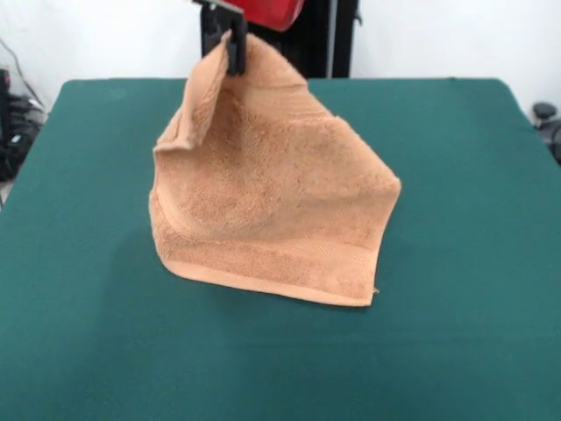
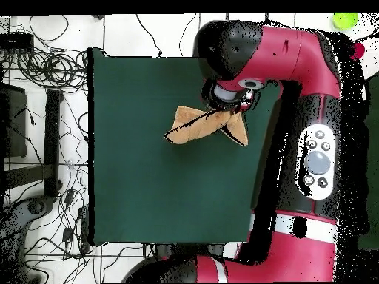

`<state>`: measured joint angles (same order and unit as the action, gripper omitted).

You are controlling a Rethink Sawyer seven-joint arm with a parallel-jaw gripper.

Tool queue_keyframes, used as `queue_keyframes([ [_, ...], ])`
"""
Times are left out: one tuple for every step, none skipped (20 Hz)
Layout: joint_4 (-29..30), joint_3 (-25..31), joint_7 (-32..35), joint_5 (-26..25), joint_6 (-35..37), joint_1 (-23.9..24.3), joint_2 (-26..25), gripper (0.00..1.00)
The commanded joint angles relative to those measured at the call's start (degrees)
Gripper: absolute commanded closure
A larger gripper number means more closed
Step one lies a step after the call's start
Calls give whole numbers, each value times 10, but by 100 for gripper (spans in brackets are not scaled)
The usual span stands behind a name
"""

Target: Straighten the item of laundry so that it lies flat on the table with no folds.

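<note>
The tan-orange terry towel (image 1: pixel 272 206) hangs from one corner, lifted into a tent shape. Its lower banded hem (image 1: pixel 280 281) rests on the dark green table (image 1: pixel 456 263). My gripper (image 1: pixel 235 54) is shut on the towel's top corner, high above the table near its far side. In the overhead view the towel (image 2: pixel 194 126) shows as a narrow folded strip, partly hidden under the red arm (image 2: pixel 296 66); the gripper itself is hidden there by the arm's head.
The robot's black pedestal (image 1: pixel 324 39) stands behind the table's far edge. Cables and equipment (image 2: pixel 44 111) lie on the floor beside the table. Dark gear (image 1: pixel 17 123) sits off one table side.
</note>
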<state>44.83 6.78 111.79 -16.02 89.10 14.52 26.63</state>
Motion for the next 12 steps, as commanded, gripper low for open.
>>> queue_keyframes([
  [135,40,-58,14,-126,10,19,100],
  [149,40,-59,14,-139,12,21,100],
  [162,40,-60,14,-153,14,24,100],
  [172,39,-59,14,-161,16,25,100],
  [182,40,-59,14,-173,18,27,100],
  [193,41,-57,15,-184,21,28,100],
  [203,42,-56,17,-196,24,29,100],
  [212,44,-54,20,-200,28,29,100],
  [221,45,-52,20,-210,30,30,100],
  [225,46,-49,23,-207,31,29,100],
  [231,46,-47,21,-218,32,29,100],
  [233,47,-44,23,-219,34,28,100],
])
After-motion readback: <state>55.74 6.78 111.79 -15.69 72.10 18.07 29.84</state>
